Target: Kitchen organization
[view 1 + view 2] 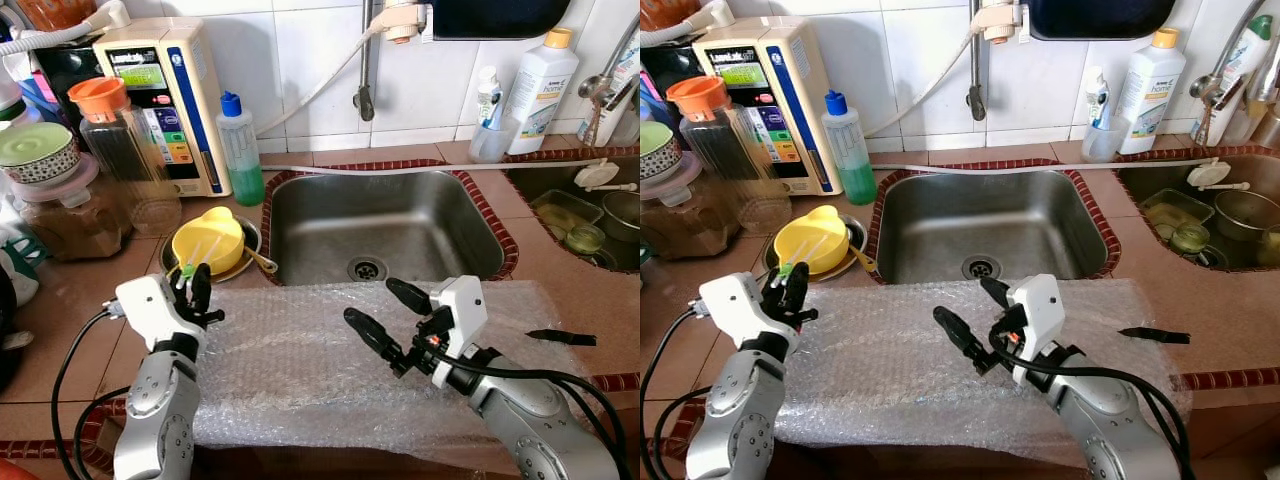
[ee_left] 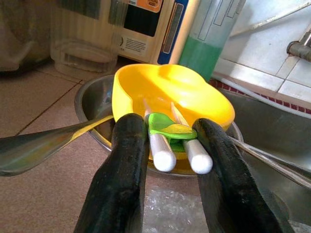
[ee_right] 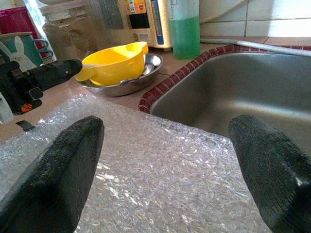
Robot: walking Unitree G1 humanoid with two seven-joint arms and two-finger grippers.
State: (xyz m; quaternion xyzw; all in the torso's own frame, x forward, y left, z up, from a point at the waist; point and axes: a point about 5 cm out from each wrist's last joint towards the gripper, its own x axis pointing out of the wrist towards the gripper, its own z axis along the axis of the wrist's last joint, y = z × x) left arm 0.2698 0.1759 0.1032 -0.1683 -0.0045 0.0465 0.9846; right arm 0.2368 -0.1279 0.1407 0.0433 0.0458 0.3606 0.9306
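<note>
Your left gripper [image 2: 167, 155] is sitting at the near rim of the yellow bowl [image 1: 208, 238], its two black fingers clamping a pair of white chopsticks [image 2: 160, 151] joined by a green clip [image 2: 170, 129]. The chopsticks are reaching up into the bowl, with their far ends resting inside it. The yellow bowl is lying in a shallow steel dish [image 1: 245, 262] on the tiled counter, just left of the sink [image 1: 385, 235], and a metal spoon handle [image 1: 262, 261] is sticking out of the dish toward the sink.

Your right gripper [image 1: 388, 315] is hovering over the sheet of bubble wrap [image 1: 300, 370], which is lying on the counter in front of the sink. Its fingers are standing wide apart and gripping nothing.

Behind the bowl, a bottle of green liquid [image 1: 238, 150] is standing against the wall tiles, with a white appliance [image 1: 165, 100] beside it. A white bottle [image 1: 540, 90] is standing behind the sink, to its right.
</note>
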